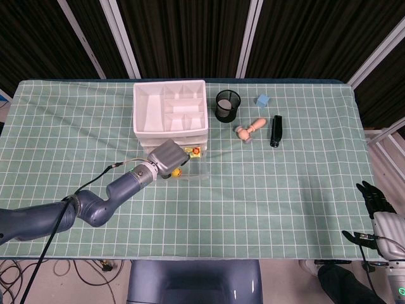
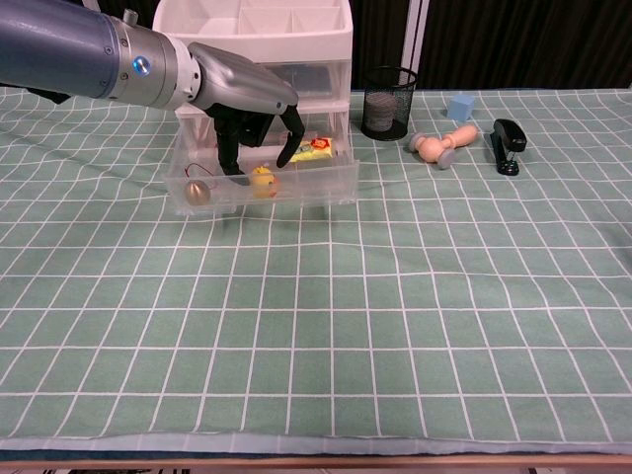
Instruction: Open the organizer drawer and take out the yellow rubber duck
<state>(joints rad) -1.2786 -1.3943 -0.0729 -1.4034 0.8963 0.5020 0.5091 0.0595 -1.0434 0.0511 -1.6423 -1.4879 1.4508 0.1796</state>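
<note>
Chest view: small yellow rubber duck (image 2: pixel 262 181) upright in clear drawer (image 2: pixel 326 185).

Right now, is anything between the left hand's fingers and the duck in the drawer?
Nothing shows in the chest view: the left hand reaches into the open drawer, fingertips flanking the yellow rubber duck. Contact is unclear.

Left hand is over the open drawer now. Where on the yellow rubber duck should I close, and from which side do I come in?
Come straight down from above: the drawer is open-topped, with walls all round. The left hand hangs right over the duck, fingers pointing down, not yet closed on it. Probably pinch the rounded body across its sides. The metallic egg and yellow packet lie apart, leaving room.
</note>
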